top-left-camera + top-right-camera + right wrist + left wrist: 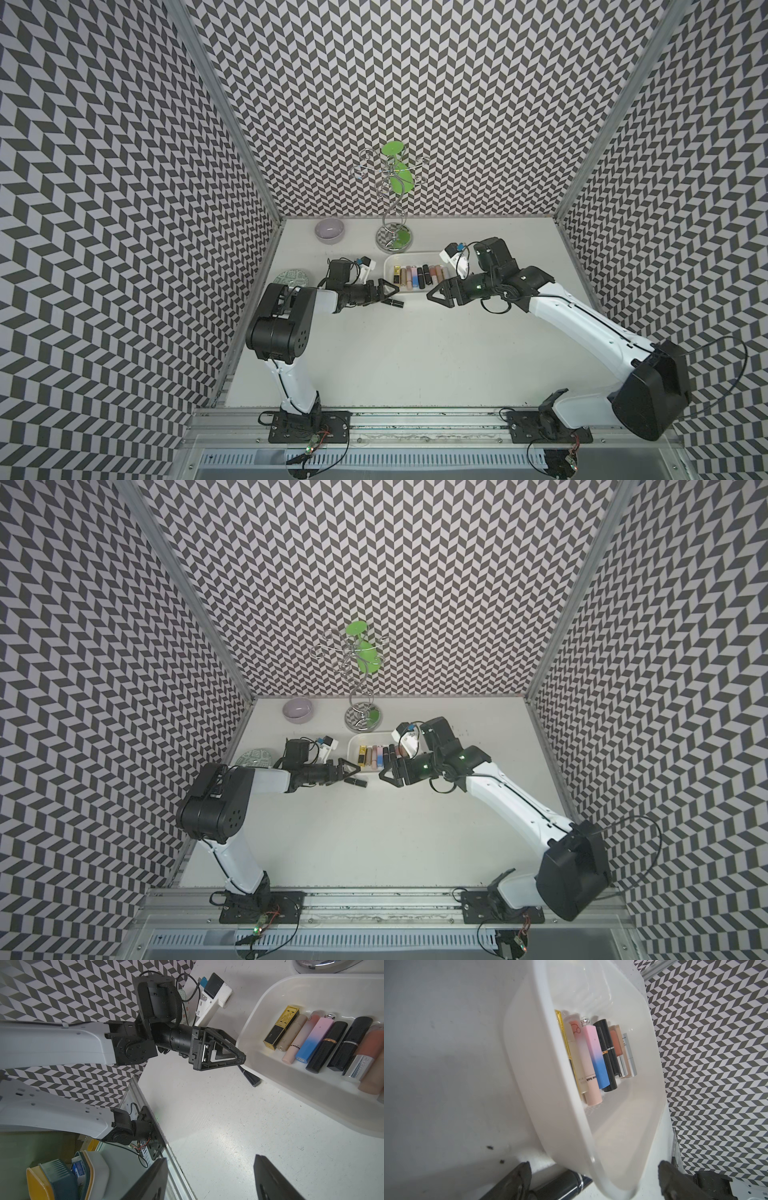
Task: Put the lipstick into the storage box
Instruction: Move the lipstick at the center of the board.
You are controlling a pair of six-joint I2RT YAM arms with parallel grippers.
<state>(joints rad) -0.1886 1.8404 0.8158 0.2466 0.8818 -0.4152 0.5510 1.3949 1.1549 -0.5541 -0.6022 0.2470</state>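
Top views: the left gripper (388, 293) reaches toward the box (415, 258) with its jaws spread wide, gripping nothing. The black lipstick (394, 304) lies flat on the table (415, 353), just outside the box's near corner. One end is tucked under the gripper's tips and the other points toward the right gripper (436, 297). In both top views the right gripper's jaws stand parted and empty beside the box's near side, apart from the lipstick. How wide they stand is hard to judge from here. A row of tubes (419, 276) lies inside the box, its far end hidden behind the right wrist.

Left wrist view: both fingers (521, 1180) are cut off by the frame edge and stand far apart. The lipstick (562, 1184) lies between them, close against one finger; I cannot tell whether they touch. Its far end runs under the box (550, 1084) rim and part is cut off. The other finger is well clear of it.

Right wrist view: the right gripper (211, 1158) shows only two dark fingertips, apart, with bare table between them. Beyond, the left gripper (236, 1057) is seen side-on, so its gap is hidden. The lipstick (250, 1078) sticks out from beneath its tip, just beside the box (270, 1076) wall and outside it.
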